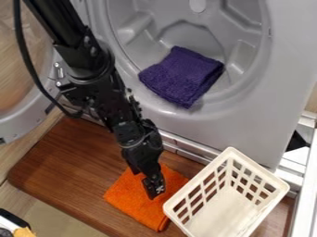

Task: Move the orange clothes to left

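From my camera, the white basket (259, 168) sits at the near right of the wooden surface (68, 162), with the orange cloth (131, 196) lying just to its left. My claw (154, 186) points down at the cloth's middle, though I can't tell how far open it is or whether it has hold of anything. Beyond, a folded purple cloth (182, 76) lies in the grey drum (186, 34).
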Available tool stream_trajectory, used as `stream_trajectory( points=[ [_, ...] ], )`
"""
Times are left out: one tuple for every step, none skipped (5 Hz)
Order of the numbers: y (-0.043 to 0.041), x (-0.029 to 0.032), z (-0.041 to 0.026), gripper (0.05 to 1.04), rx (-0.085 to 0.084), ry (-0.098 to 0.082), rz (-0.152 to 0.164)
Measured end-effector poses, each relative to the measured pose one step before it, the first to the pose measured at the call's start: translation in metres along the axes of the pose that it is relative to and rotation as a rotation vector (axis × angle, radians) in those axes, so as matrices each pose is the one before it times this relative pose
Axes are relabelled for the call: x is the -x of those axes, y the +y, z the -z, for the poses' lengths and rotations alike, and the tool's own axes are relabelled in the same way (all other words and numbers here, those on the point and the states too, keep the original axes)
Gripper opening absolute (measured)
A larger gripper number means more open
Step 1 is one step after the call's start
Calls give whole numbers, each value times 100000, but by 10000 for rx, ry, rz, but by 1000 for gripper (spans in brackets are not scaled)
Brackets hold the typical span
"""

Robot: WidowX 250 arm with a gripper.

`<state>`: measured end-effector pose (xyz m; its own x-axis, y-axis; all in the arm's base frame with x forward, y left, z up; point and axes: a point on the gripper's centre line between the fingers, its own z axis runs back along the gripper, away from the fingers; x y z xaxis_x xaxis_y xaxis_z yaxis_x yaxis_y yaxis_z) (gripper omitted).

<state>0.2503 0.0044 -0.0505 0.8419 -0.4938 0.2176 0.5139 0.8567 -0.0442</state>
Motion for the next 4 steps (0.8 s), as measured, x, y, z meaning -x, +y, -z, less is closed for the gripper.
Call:
stream_trajectory(
  points=[
    [-342, 357, 958, 1000, 97, 81, -33],
    [6, 336, 779, 999, 23, 105, -11],
    [422, 51, 327, 1000, -265, -64, -60],
    [331, 84, 204, 1000, -158, 53, 32]
  ],
)
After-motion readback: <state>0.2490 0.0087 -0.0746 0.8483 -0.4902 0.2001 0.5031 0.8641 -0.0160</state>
